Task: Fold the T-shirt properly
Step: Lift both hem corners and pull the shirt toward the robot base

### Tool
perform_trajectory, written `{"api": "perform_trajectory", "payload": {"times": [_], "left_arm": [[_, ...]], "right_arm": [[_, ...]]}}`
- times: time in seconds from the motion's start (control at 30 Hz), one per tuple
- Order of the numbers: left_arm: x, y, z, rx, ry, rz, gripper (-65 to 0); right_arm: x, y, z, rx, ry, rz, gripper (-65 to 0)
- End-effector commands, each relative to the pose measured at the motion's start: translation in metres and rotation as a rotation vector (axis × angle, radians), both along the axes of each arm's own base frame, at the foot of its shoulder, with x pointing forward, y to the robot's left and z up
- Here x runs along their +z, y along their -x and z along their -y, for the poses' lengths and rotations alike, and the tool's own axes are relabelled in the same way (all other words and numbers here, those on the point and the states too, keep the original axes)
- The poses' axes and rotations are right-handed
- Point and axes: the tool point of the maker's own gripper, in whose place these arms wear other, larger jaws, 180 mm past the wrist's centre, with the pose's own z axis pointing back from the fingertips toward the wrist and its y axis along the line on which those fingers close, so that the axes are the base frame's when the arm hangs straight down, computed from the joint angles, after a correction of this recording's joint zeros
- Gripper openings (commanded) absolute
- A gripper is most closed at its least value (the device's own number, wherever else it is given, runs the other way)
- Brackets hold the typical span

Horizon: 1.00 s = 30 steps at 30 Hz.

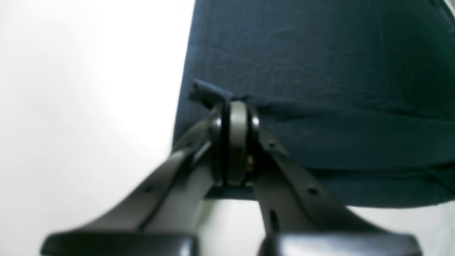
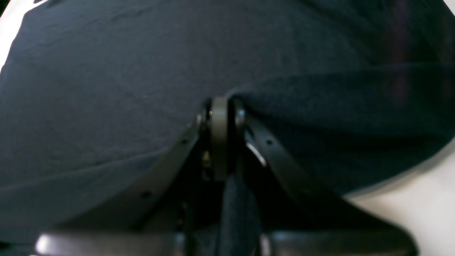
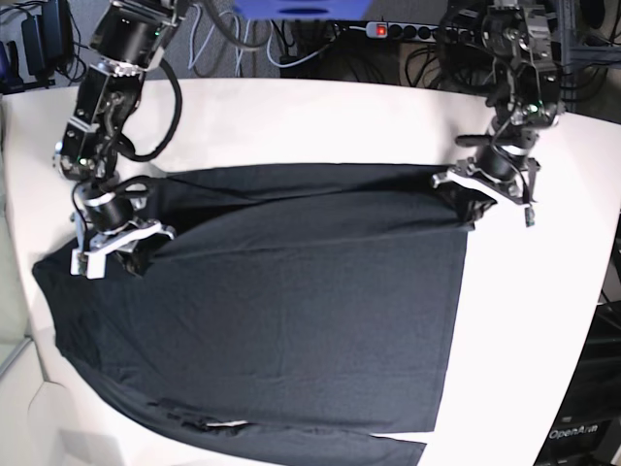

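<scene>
T-shirt (image 3: 291,311) partly lifted off table (image 3: 320,121), a tool at each far corner.

A wide, matte white table (image 3: 320,121) — beyond its far edge, a black power strip (image 3: 412,31) with a red switch among tangled cables (image 3: 243,39).

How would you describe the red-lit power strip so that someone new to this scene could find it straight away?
Start from the white table that carries the black T-shirt. Look past the table's far edge, between the two arms, among the tangle of cables. The power strip is the long dark bar lying there, and its small glowing red switch sets it apart from the cables around it.
</scene>
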Motion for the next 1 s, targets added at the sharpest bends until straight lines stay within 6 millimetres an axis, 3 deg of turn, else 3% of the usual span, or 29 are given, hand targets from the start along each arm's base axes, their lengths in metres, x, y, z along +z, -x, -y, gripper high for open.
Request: {"api": "perform_trajectory", "payload": {"times": [0.0, 0.43, 0.97], "left_arm": [[0.018, -0.013, -0.004, 0.004, -0.011, 0.068, -65.0], [0.012, -0.025, -0.026, 0.154, 0.009, 0.035, -65.0], [0.001, -0.03, -0.024, 0.169, 0.035, 0.012, -65.0]], "right_arm": [[0.022, -0.012, 0.001, 0.012, 0.01, 0.074, -64.8], [0.026, -0.017, -0.004, 0.026, 0.01, 0.084, -64.8], [0.026, -0.016, 0.002, 0.028, 0.029, 0.077, -64.7]]}}
